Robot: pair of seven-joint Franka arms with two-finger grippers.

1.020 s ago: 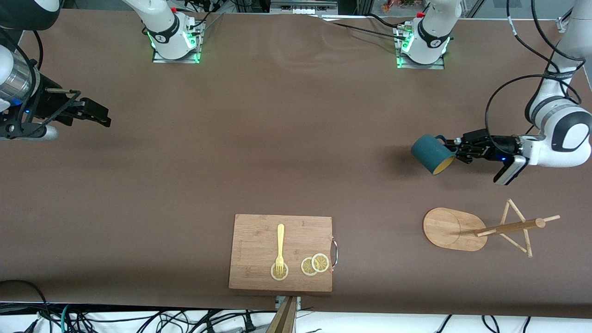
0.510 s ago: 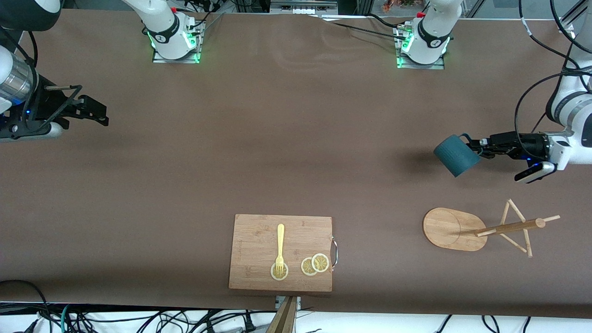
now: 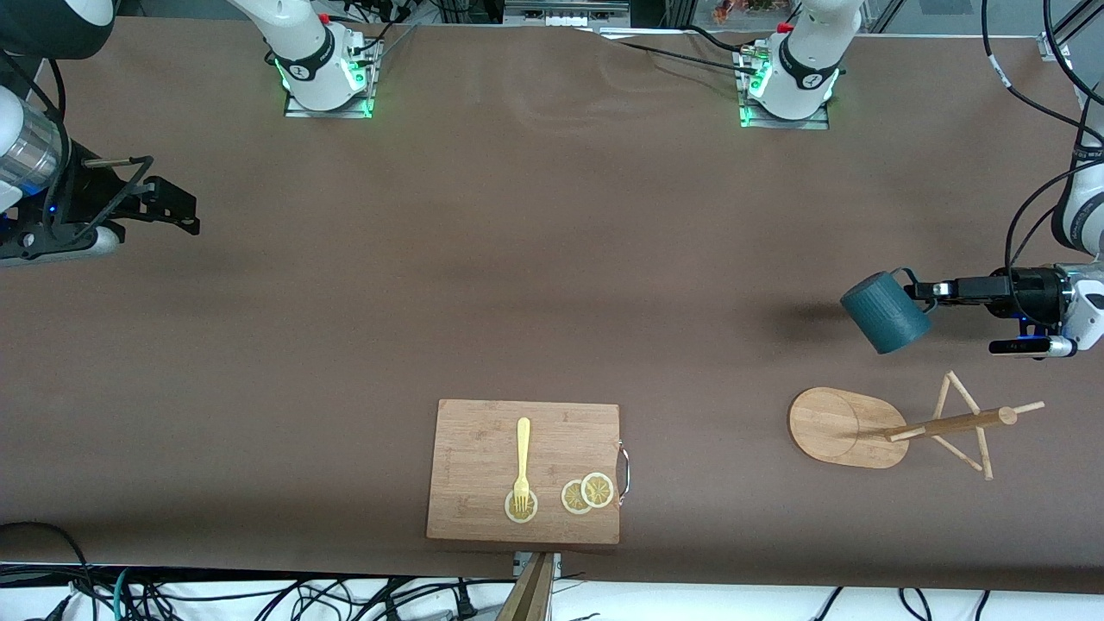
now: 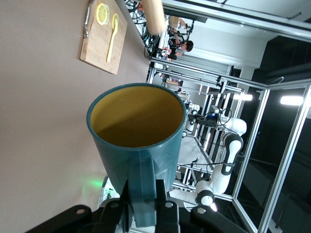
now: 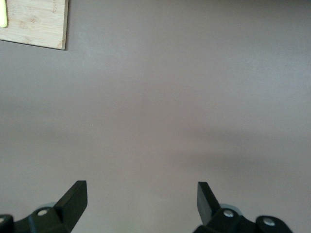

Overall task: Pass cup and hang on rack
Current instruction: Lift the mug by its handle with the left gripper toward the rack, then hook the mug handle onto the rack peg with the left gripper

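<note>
Brown table cover (image 3: 535, 259) — metal frames (image 4: 252, 97) and ceiling lights around it.

Teal cup (image 3: 886, 312) tilted in the air by its handle; wooden rack (image 3: 897, 425) upright nearby.

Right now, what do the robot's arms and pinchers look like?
Both arms are white with rounded joints and grey-silver bands, trailing black cables. Their bases glow green. The left gripper and right gripper are black, each with two slim fingers and small silver screws. Little blue lights shine near the wrists.

White arms, black fingers (image 5: 74, 198), green-lit bases
</note>
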